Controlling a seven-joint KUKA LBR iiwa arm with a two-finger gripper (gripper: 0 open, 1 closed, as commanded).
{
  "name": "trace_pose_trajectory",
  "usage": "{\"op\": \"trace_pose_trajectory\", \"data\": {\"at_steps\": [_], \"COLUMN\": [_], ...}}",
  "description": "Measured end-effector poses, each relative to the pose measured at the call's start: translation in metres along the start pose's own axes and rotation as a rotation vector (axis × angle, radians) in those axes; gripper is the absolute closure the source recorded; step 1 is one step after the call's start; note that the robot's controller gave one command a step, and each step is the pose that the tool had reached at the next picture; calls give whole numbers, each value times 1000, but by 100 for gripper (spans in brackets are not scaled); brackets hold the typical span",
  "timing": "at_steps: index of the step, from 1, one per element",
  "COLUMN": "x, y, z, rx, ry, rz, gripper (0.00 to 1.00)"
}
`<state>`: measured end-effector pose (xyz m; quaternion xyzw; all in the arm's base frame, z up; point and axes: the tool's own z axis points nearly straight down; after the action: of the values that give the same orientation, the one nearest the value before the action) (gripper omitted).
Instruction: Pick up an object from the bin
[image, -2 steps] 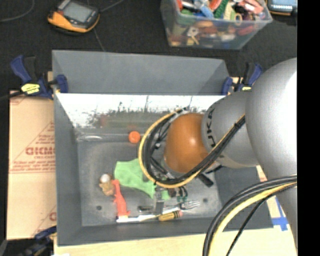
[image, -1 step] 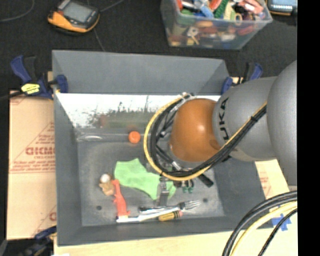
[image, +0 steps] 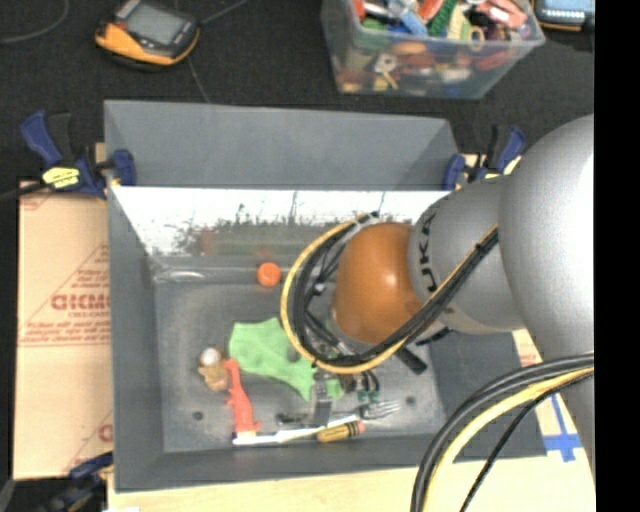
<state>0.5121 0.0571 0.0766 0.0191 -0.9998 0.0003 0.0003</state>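
Tan figure (image: 210, 370) and red-orange stick (image: 240, 398) lying at 7 o'clock of bin (image: 135, 330), just beside green floppy piece (image: 262, 347). Green piece being treated as target: lying centre-low, long axis running 10 to 4 o'clock, narrow tail pointing to 4. Gripper (image: 323, 395) being held over tail; opening cannot be told. Risk being judged: thin tail being missed or slipping out; yellow-handled tool (image: 340, 431) at 5 o'clock being dragged along.

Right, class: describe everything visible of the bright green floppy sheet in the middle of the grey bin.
The bright green floppy sheet looks like soft cloth or rubber, crumpled on the grey bin floor. Its right side slips under the arm's cables; a narrow tail runs toward the gripper. An orange-red stick meets its lower-left edge.
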Motion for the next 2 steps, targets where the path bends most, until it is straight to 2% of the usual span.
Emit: {"op": "trace_pose_trajectory", "data": {"at_steps": [1,2], "x": [-30,-3], "y": [-5,-1], "z": [6,0], "rx": [-3,-1], "ry": [-23,-3], "rz": [294,18], "gripper": [0,100]}}
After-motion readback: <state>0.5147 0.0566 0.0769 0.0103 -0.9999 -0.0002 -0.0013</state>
